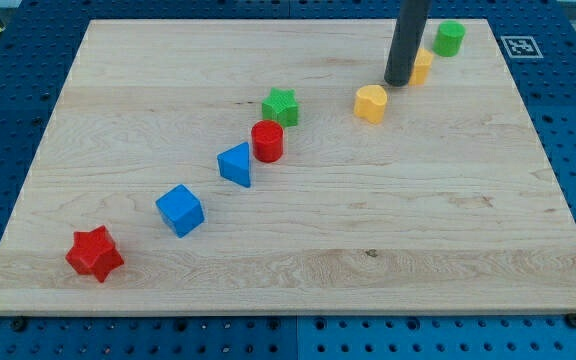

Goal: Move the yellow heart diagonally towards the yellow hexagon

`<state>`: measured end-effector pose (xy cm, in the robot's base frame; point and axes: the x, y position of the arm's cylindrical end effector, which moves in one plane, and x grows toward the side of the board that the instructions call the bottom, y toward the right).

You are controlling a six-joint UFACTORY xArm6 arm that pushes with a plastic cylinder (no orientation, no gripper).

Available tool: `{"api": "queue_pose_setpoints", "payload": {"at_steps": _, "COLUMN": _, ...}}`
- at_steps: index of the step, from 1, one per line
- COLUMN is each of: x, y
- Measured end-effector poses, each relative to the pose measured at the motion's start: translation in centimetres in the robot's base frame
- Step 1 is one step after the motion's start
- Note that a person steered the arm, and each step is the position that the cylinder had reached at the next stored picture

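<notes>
Rod tip (401, 82) rests against the partly hidden yellow block (422, 67) near the board's (118, 120) top-right corner; yellow heart (371, 103) lies just beside.

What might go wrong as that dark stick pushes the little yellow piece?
My tip sits beside the yellow heart, partly hiding the yellow hexagon. Pushed off-centre, the heart may spin or slip aside. It could also strike the yellow hexagon and shove it toward the green cylinder.

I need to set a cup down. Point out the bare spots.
Bare: the view's right below the yellow hexagon, and the top left above the green star. Crowded: the diagonal from the red star to my tip.
</notes>
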<state>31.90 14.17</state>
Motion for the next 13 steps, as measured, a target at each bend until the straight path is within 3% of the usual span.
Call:
{"api": "queue_pose_setpoints", "payload": {"at_steps": 2, "x": 0.0, "y": -6.6}}
{"api": "queue_pose_setpoints", "payload": {"at_steps": 4, "x": 0.6, "y": -7.3}}
{"api": "queue_pose_setpoints", "payload": {"at_steps": 6, "x": 2.3, "y": -1.1}}
{"api": "queue_pose_setpoints", "payload": {"at_steps": 8, "x": 8.7, "y": 6.5}}
{"api": "queue_pose_setpoints", "payload": {"at_steps": 11, "x": 9.2, "y": -4.5}}
{"api": "queue_pose_setpoints", "payload": {"at_steps": 13, "x": 8.5, "y": -5.0}}
